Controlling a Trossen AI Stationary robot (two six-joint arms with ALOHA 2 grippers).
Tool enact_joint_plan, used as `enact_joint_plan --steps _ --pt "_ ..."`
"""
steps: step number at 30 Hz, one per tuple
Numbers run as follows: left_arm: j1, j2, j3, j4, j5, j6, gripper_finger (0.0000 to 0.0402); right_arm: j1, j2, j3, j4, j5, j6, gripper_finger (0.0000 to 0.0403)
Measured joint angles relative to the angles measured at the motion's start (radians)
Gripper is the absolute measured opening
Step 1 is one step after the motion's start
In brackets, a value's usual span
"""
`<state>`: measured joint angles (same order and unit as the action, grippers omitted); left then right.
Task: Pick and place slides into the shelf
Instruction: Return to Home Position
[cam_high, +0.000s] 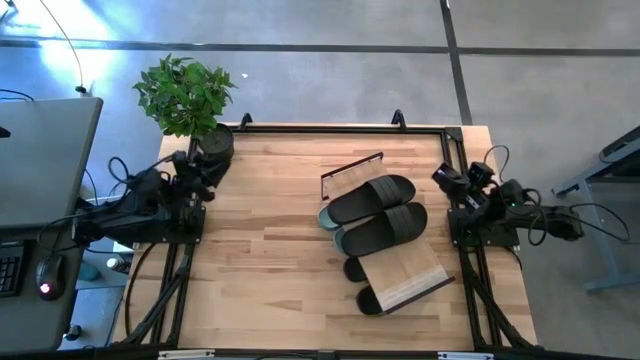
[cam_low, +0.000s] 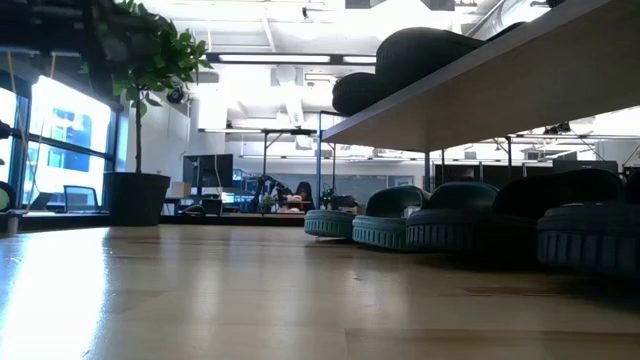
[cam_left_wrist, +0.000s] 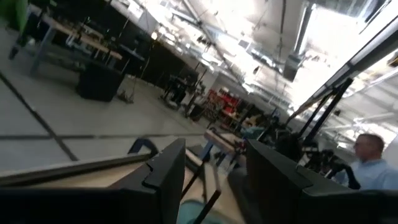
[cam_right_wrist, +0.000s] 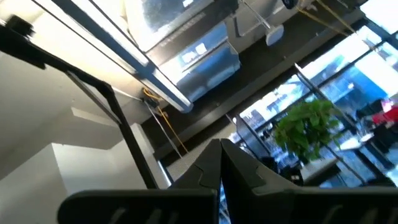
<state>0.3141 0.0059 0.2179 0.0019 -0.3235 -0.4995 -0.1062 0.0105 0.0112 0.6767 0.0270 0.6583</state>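
The left gripper (cam_left_wrist: 214, 158) has its fingers (cam_left_wrist: 165, 177) spread apart, nothing between them. The right gripper (cam_right_wrist: 221, 155) has its fingers (cam_right_wrist: 202, 177) pressed together, holding nothing. Both arms sit folded at the side edges of the desk (cam_high: 270, 240). The left arm is by the left edge, next to the potted plant (cam_high: 185, 95) at the far left corner. The right arm is by the right edge. The left arm is well apart from the shelf (cam_high: 408, 270); the right arm is nearer to it but clear of it. The shelf stands on the desk's right half, angled, nearer the right edge. A black pair of slides (cam_high: 372, 198) lies side by side on the far part of its sloping plank. The green pair (cam_high: 326, 215) pokes out from under the plank on the left side. The other black pair (cam_high: 354, 268) peeks out beneath the plank's near end.
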Motion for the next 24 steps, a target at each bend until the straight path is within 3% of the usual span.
enact_joint_plan --steps 9,17,24 --pt "0.0 0.0 -0.097 -0.005 0.015 0.004 0.0154 0.0 0.0 -0.002 -0.184 -0.053 -0.002 0.0" --pt "0.0 0.001 -0.154 -0.014 -0.087 0.119 0.0154 0.0 0.0 -0.002 -0.317 -0.081 -0.22 0.0" --pt "0.0 0.001 -0.156 -0.109 -0.186 0.244 0.0154 0.0 0.0 -0.002 -0.362 0.021 -0.487 0.0"
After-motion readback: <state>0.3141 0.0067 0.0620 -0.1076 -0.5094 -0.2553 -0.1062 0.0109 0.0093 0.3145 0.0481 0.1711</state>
